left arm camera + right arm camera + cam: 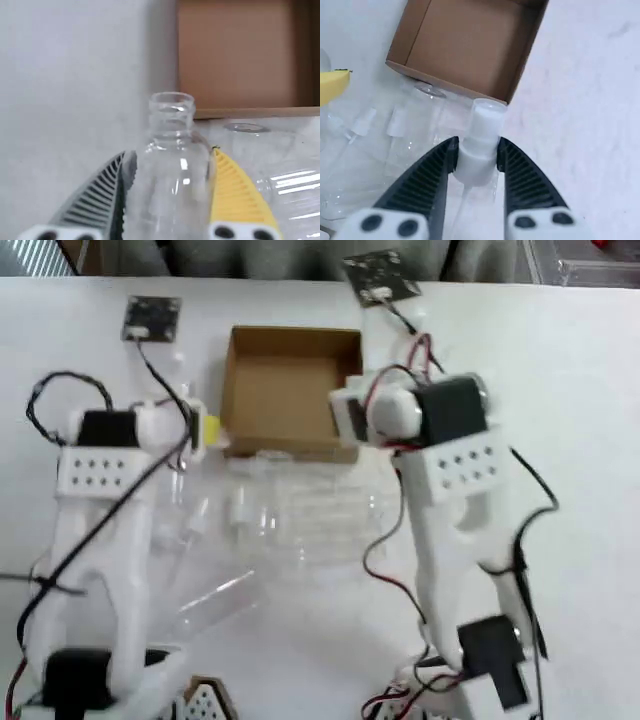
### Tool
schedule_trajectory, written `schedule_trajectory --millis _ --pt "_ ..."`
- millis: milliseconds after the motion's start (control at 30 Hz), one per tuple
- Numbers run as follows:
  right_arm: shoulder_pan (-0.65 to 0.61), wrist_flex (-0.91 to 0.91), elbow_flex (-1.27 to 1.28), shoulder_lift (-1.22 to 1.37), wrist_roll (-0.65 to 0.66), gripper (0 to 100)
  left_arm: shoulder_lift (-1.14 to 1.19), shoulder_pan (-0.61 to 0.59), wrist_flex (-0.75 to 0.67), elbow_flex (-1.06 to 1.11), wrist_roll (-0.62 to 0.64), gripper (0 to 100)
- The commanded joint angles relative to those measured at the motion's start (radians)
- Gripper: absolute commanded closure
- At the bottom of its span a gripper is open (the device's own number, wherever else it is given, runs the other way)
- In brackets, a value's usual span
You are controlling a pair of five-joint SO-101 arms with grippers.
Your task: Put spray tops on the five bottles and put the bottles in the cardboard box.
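Jaws of your left gripper (171, 154) are closed against both sides of a clear bottle (170, 200), grey finger on one flank and yellow on the other. The bottle's threaded neck is bare and open and points toward the cardboard box (283, 390). From the high view, that gripper sits just beside the box's left wall, low over the white table (580, 390).

Your right gripper (476, 145) has its black jaws pinched tight on a white spray top (482, 125), gripping it around the collar. The nozzle cap sticks out past the fingertips and the thin dip tube (460, 210) trails back between the fingers. In the high view this gripper hangs near the box's right front corner.

Between the two arms, just in front of the box, you have more clear bottles (300, 515) lying on their sides on the table, close together. A couple of white spray tops (362, 122) show among them; whether those are screwed on, you cannot tell. The box stands open side up, with its brown floor showing
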Motion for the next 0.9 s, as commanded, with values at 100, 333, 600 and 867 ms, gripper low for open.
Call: schedule_trajectory --millis 100,333,600,867 --pt "0.022 -0.062 0.224 -0.18 0.011 98.1 -0.337 0.084 -0.25 0.278 -0.012 92" --pt "0.036 -0.417 0.313 -0.237 0.003 98.2 -0.584 0.147 -0.459 0.525 -0.012 92" --pt "0.036 -0.783 0.313 -0.231 0.002 98.2 -0.74 0.16 -0.717 0.695 -0.011 92" --pt "-0.105 -0.874 0.313 -0.303 -0.087 98.2 -0.877 0.289 -0.844 0.872 -0.011 92"
